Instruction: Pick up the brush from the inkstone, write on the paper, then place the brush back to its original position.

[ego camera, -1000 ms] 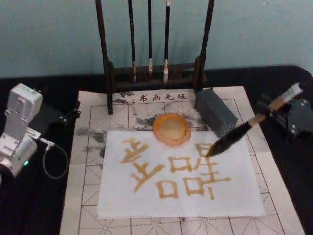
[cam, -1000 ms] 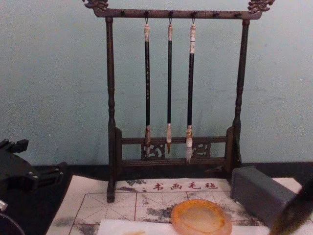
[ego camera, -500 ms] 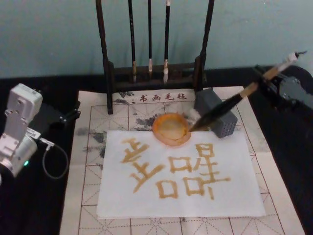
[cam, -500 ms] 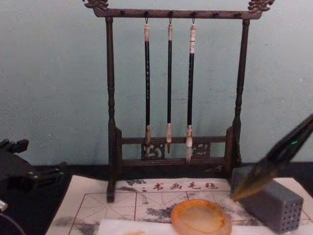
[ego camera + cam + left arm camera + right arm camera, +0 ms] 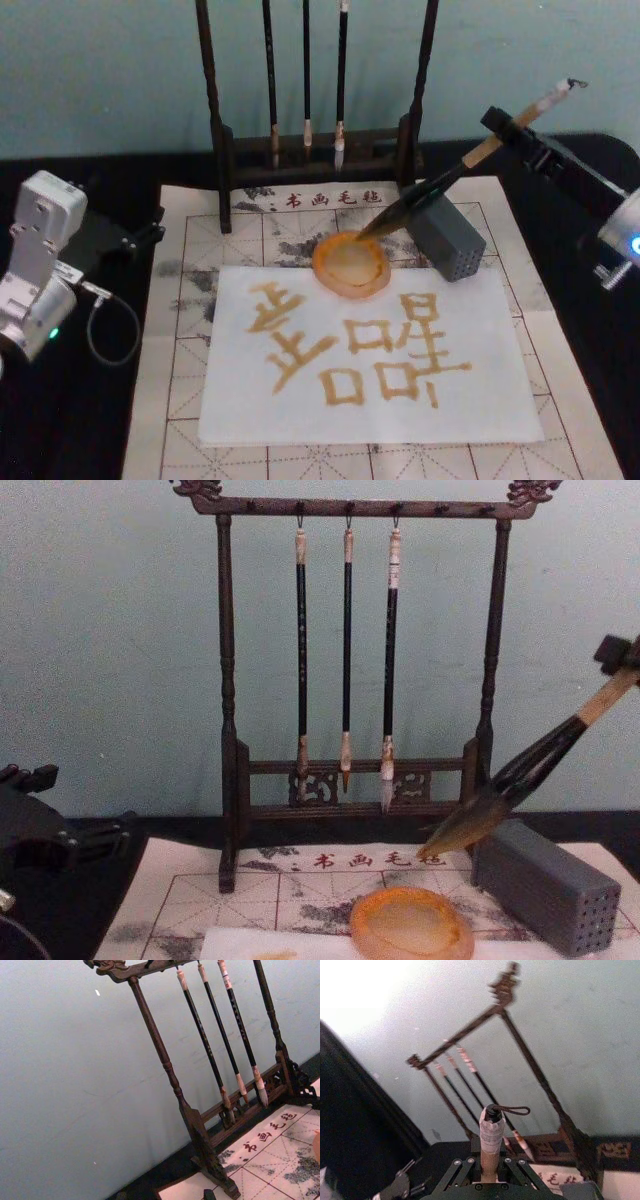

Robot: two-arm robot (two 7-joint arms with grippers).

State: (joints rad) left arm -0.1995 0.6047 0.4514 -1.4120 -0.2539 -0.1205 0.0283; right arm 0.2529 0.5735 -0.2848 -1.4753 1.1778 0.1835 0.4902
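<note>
My right claw is closed on the brush, pinching the tan part of the handle just below its whitish end. I judge that this high grip leaves the black lower section and the tuft free and keeps my arm away from the wet ink.

The brush hangs in the air on a slant. Its long axis runs from the looped end, high and to my right, down to the pointed tuft, which aims left and slightly toward me. The shaft passes over the grey block. The tip sits above the far right rim of the inkstone; from the chest view it looks clear of the dish, not touching.

The paper, in front of the inkstone, carries amber characters, so I take the writing to be done and the return to be under way. The slant seems right for laying the tuft into the dish.

My left claw is parked at the worktop's left edge.
</note>
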